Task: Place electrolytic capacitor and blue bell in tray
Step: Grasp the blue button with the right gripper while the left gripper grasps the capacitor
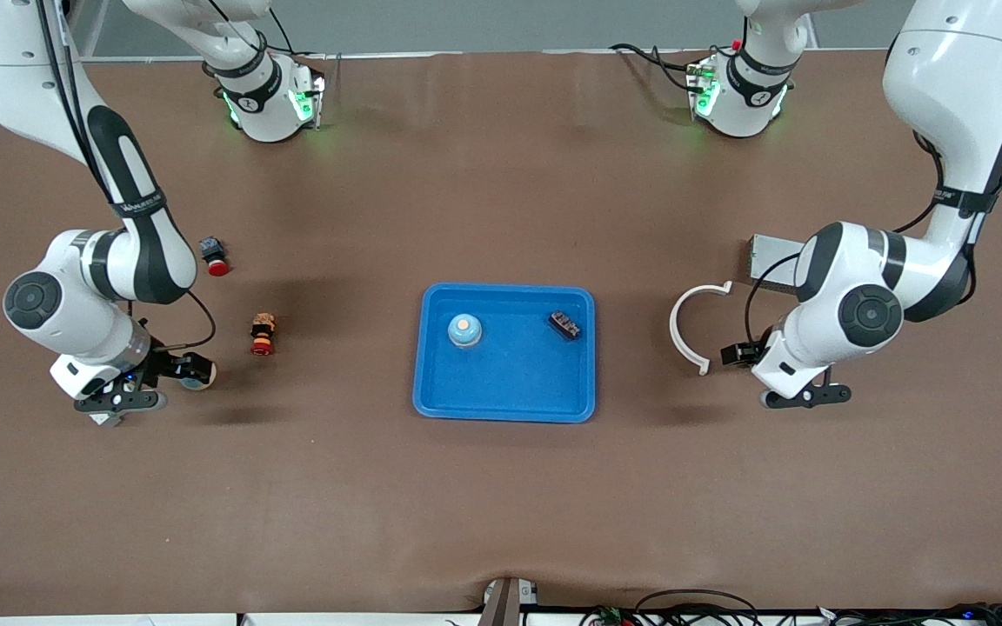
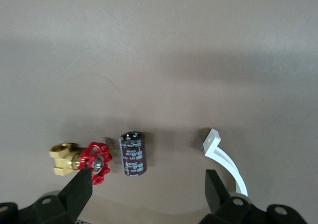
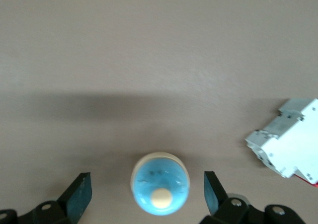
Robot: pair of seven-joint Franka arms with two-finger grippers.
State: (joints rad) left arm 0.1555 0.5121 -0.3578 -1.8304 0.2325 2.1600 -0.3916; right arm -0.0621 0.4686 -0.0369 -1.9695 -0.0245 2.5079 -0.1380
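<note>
Grasp step, both arms. R gripper (image 3: 145,184) spread over bell (image 3: 160,183); L gripper (image 2: 148,182) spread over capacitor (image 2: 133,153). Both are well apart from tray (image 1: 501,416). Front view tho shows a bell-like thing (image 1: 464,329) & dark part (image 1: 564,324) in tray. Next, I'd say: lower, pinch, carry to tray.

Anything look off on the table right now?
Nothing spilled or broken. One oddity: the tray already holds a blue bell and a dark part, yet a second bell sits on the table between the open fingers of the right gripper. The capacitor lies on its side.
</note>
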